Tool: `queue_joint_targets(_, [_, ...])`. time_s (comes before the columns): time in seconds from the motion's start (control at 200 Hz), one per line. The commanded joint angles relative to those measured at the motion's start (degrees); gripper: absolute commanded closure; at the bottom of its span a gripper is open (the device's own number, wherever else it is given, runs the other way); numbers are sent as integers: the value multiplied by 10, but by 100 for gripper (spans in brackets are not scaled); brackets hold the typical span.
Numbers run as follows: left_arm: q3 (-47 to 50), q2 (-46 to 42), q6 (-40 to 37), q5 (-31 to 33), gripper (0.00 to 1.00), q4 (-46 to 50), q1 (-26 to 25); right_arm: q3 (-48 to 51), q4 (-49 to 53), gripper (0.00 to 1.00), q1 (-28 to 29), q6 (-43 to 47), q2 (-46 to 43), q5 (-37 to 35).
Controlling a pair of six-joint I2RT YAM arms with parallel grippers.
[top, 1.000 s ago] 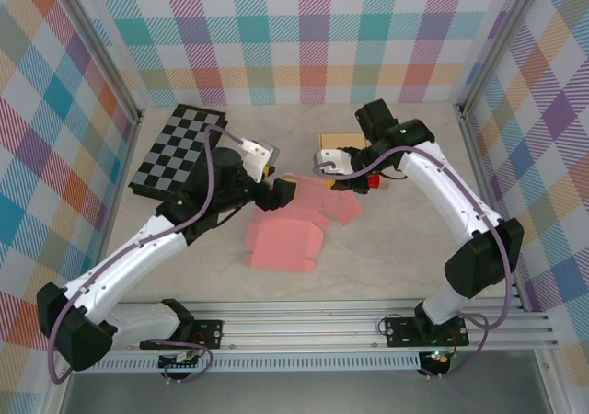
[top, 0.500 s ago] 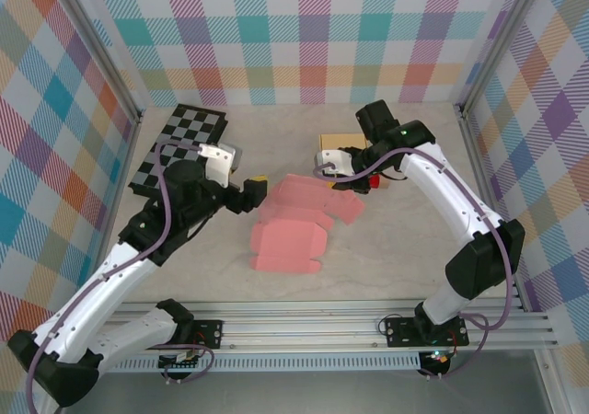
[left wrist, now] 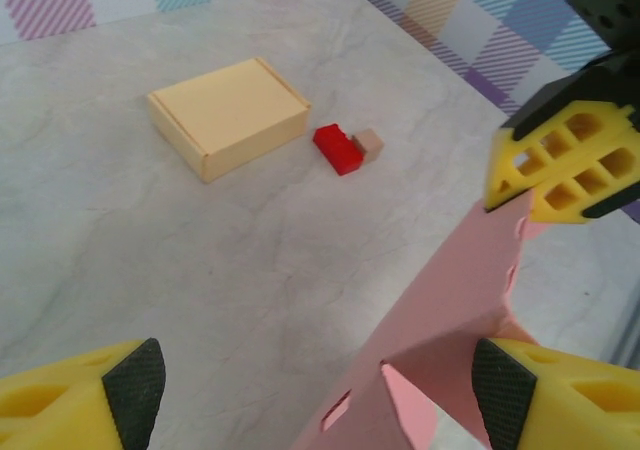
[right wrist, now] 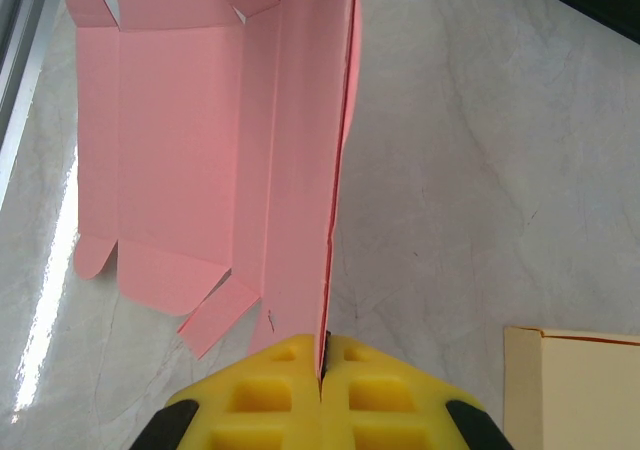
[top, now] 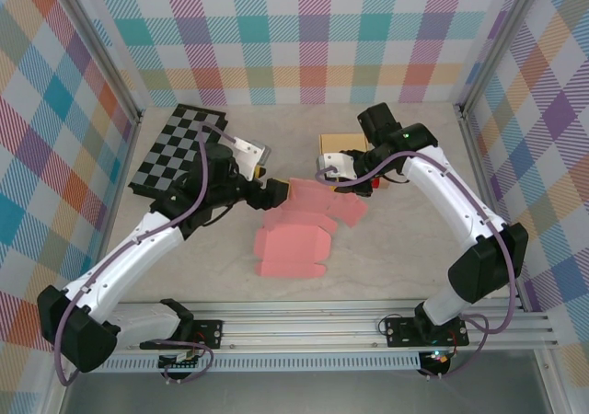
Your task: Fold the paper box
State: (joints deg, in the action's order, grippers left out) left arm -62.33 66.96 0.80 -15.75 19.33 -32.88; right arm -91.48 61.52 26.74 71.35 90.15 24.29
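Note:
The pink paper box is held mostly unfolded above the table, with one long panel raised on edge. My right gripper is shut on the near end of that raised panel, its yellow fingers also showing in the left wrist view. My left gripper stands open at the panel's other end. Its fingertips are wide apart. The pink card rises between them, close against the right-hand one.
A closed tan box sits at the back, with a red block and a small tan cube beside it. A black-and-grey checkerboard lies at the back left. Metal frame posts and plaid walls bound the table.
My left gripper drew back to the left, opened wider, then returned to the box's raised edge. The box shifted slightly. The right gripper kept its hold.

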Motion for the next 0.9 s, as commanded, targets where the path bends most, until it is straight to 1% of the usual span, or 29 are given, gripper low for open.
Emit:
queue_joint_targets(0.0, [-24,11,-4,-70,18,-10,-7,-3,5,100,2,12,-11,23])
queue_joint_targets(0.095, [-25,14,-13,-79,18,-9,-14,-5,8,100,2,14,-11,24])
queue_joint_targets(0.195, [-26,21,-18,-80,19,-6,-15,-5,14,100,2,21,-14,45])
queue_joint_targets(0.27, [-28,25,-19,-95,23,-12,-16,-2,23,100,2,36,-21,75])
queue_joint_targets(0.3, [-30,26,-21,-101,28,-13,-17,2,23,100,2,41,-24,85])
queue_joint_targets(0.315, [-31,26,-22,-105,32,-13,-17,4,23,100,2,43,-26,88])
queue_joint_targets(0.385, [-37,29,-25,-114,57,-13,-20,14,21,100,2,47,-30,94])
queue_joint_targets(0.43, [-39,28,-25,-116,67,-13,-22,16,24,100,2,48,-31,96])
queue_joint_targets(0.525, [-39,23,-27,-122,80,-18,-23,16,35,100,2,54,-28,99])
queue_joint_targets(0.61, [-36,19,-31,-121,87,-18,-24,17,35,100,2,54,-28,99])
queue_joint_targets(0.655, [-34,17,-32,-119,89,-18,-24,17,34,100,2,54,-27,99])
queue_joint_targets(0.725, [-30,16,-34,-114,88,-14,-24,15,31,100,2,50,-27,95])
queue_joint_targets(0.765, [-28,15,-33,-104,80,-10,-24,14,27,100,2,43,-25,90])
queue_joint_targets(0.805, [-25,12,-29,-87,68,-8,-24,14,20,100,1,33,-25,82])
queue_joint_targets(0.825, [-22,10,-26,-75,59,-7,-24,14,16,100,2,28,-25,75])
queue_joint_targets(0.855, [-15,4,-21,-53,42,-8,-24,15,8,100,2,20,-26,65])
queue_joint_targets(0.87, [-12,-1,-17,-40,36,-9,-24,16,3,100,1,15,-26,58])
queue_joint_targets(0.895, [-3,-9,-10,-16,30,-12,-23,17,-6,100,0,5,-27,46])
